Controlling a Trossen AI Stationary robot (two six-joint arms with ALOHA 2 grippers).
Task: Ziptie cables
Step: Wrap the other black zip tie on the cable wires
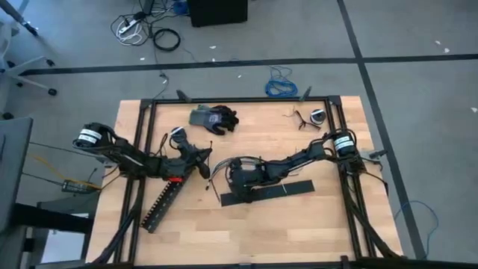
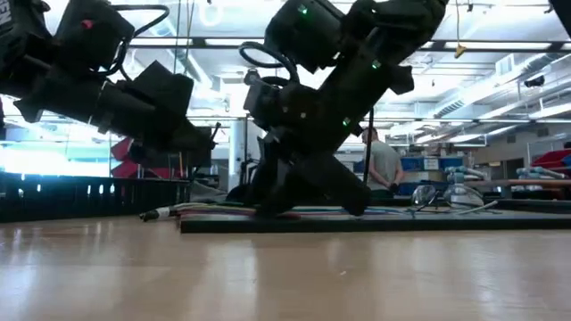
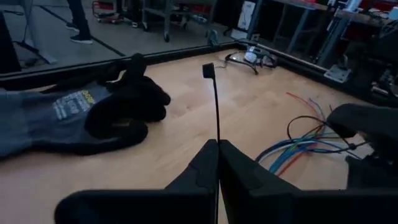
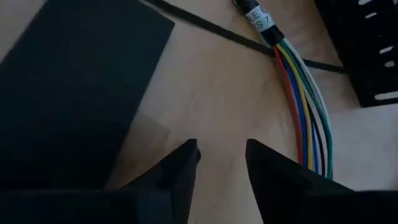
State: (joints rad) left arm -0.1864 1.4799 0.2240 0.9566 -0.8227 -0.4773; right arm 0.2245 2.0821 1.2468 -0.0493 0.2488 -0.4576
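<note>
A dark work glove (image 1: 215,119) lies near the surface's far edge. A slotted black duct (image 1: 166,199) lies left of centre, a flat black bar (image 1: 269,192) mid-surface, safety glasses (image 1: 310,118) by the far right corner.

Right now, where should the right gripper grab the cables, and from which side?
Grip the cables where the wires run parallel just past the labelled sleeve, probably from straight above. They lie flat on the table, so the open right gripper can straddle them.
</note>
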